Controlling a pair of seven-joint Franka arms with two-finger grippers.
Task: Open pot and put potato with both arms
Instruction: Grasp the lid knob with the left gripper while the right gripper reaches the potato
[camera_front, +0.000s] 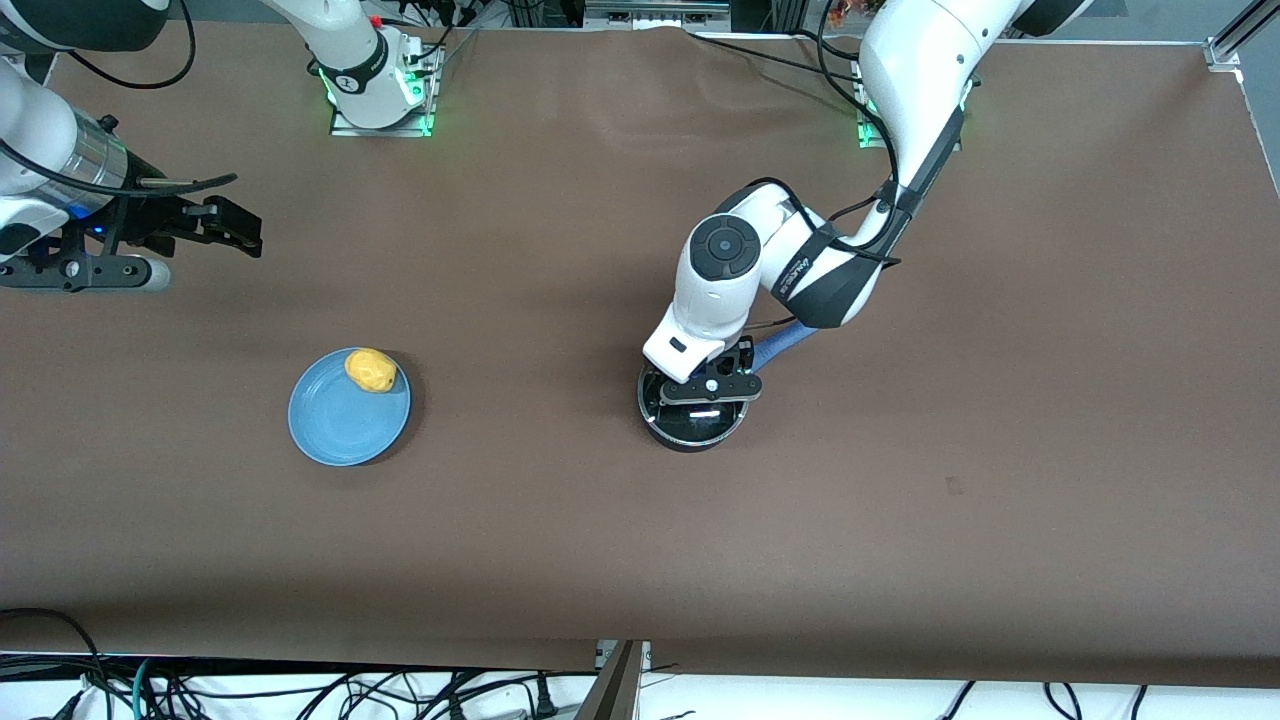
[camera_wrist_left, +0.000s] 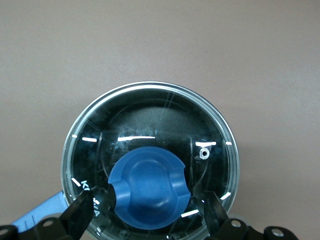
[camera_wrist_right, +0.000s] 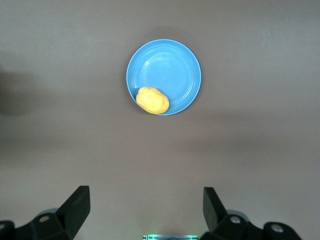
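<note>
Pot: black, round, glass lid on, standing on the brown desk toward the left arm's end; its blue handle runs away from the front camera, under the left arm's wrist; lid knob, blue, at the lid's centre. Left pincer: directly over the pot, pointing straight down; fingers apart, one on each side of the knob and not yet touching it, so the knob lies squarely between them; the coming move looks to be a short descent and a close on the knob. Potato: yellow, lumpy, resting on the blue plate at the rim edge farther from the front camera, toward the right arm's end and well apart from the pot. Right pincer: waiting, up over bare desk near the plate, fingers wide apart, holding nothing; this arm is much the nearer to the potato.
</note>
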